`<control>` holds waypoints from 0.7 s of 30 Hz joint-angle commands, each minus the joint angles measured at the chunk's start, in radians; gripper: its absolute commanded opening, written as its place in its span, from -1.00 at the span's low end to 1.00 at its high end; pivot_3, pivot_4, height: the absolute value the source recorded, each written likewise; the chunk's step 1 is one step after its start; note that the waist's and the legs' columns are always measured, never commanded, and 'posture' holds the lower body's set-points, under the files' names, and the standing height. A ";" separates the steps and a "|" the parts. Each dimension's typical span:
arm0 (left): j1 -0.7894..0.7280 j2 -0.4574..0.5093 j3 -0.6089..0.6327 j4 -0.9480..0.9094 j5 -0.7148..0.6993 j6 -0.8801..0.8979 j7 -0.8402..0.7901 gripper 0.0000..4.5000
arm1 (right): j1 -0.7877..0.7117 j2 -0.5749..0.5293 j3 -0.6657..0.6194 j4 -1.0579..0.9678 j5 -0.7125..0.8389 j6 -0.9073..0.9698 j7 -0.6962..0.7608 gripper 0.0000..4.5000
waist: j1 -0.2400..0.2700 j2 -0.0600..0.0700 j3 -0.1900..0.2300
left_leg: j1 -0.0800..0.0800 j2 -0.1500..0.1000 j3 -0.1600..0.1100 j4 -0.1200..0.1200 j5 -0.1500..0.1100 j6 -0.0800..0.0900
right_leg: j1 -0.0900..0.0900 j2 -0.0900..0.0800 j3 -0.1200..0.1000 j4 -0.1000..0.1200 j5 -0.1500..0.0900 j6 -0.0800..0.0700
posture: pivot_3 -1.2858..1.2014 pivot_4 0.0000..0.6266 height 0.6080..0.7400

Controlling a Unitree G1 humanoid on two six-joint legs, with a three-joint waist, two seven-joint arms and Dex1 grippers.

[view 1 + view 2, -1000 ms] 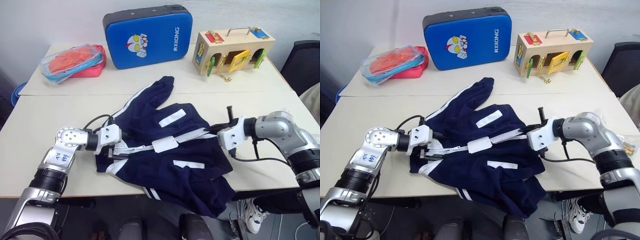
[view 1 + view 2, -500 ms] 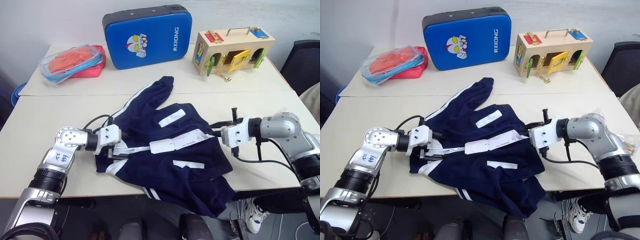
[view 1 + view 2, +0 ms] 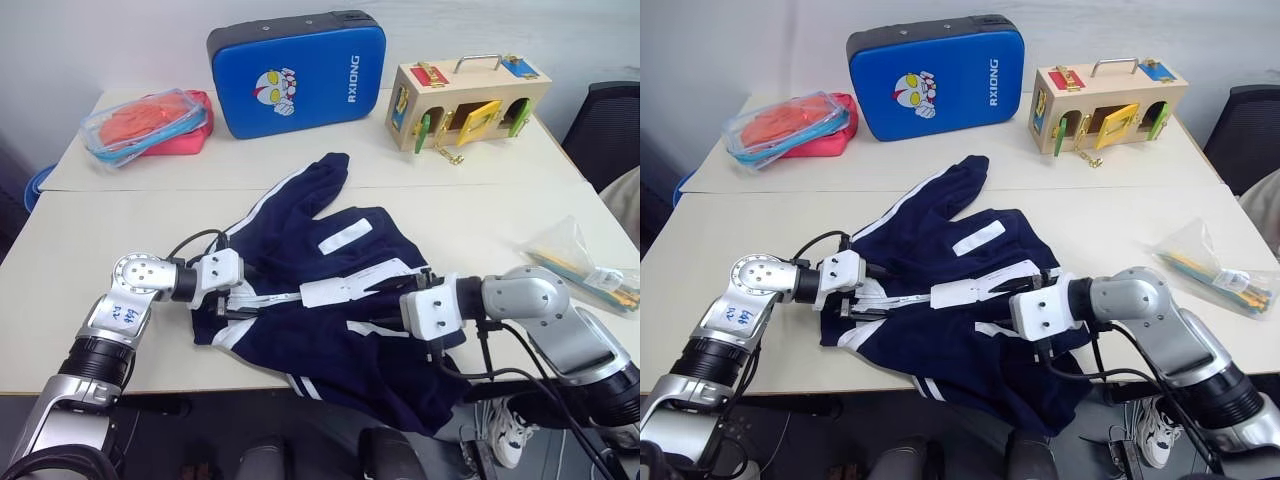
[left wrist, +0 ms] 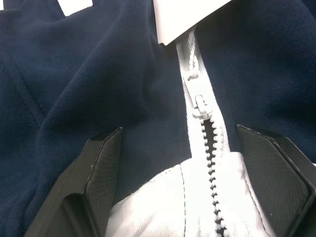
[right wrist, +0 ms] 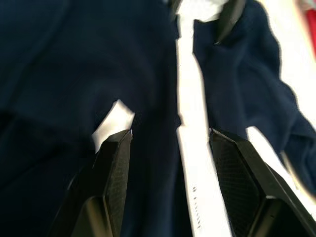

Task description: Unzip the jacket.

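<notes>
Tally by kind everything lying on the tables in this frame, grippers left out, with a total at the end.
Clothing: 1, the jacket
Padded cases: 1, the blue case
Wooden latch boxes: 1, the wooden box
Clear containers: 1, the plastic container
Red pouches: 1, the red pouch
Clear bags: 1, the plastic bag
Total: 6

"RXIONG" in white on the blue padded case (image 3: pixel 296 72)

Can see the jacket's (image 3: pixel 330 300) lower edge, hanging off the table (image 3: pixel 70 260) but not cut off.
</notes>
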 commanded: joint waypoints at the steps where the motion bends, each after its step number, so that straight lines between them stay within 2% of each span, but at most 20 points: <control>1: 0.041 0.010 -0.054 0.046 0.066 0.014 -0.021 0.72 | -0.034 0.033 0.002 -0.002 -0.041 0.010 -0.031 0.15 | 0.000 0.000 0.000 | 0.000 0.000 0.000 0.000 0.000 0.000 | 0.000 0.000 0.000 0.000 0.000 0.000 | 0.03 -0.52 1.00; 14: 0.029 0.009 -0.047 0.049 0.061 0.018 -0.022 0.72 | -0.108 0.141 0.042 0.158 -0.162 -0.074 -0.077 0.15 | -0.001 0.000 0.000 | 0.000 0.000 0.000 0.000 0.000 0.000 | 0.000 0.000 0.000 0.000 0.000 0.000 | 0.03 -0.52 1.00; 17: 0.029 0.009 -0.037 0.036 0.046 0.027 -0.022 0.72 | -0.115 0.156 0.040 0.166 -0.160 -0.070 -0.072 0.15 | -0.001 0.000 0.000 | 0.000 0.000 0.000 0.000 0.000 0.000 | 0.000 0.000 0.000 0.000 0.000 0.000 | 0.03 -0.52 1.00; 21: 0.021 0.014 0.008 -0.059 -0.024 0.118 -0.038 0.72 | -0.113 0.165 0.019 0.110 -0.083 0.009 -0.022 0.15 | -0.002 0.000 0.000 | 0.000 0.000 0.000 0.000 0.000 0.000 | 0.000 0.000 0.000 0.000 0.000 0.000 | 0.03 -0.52 1.00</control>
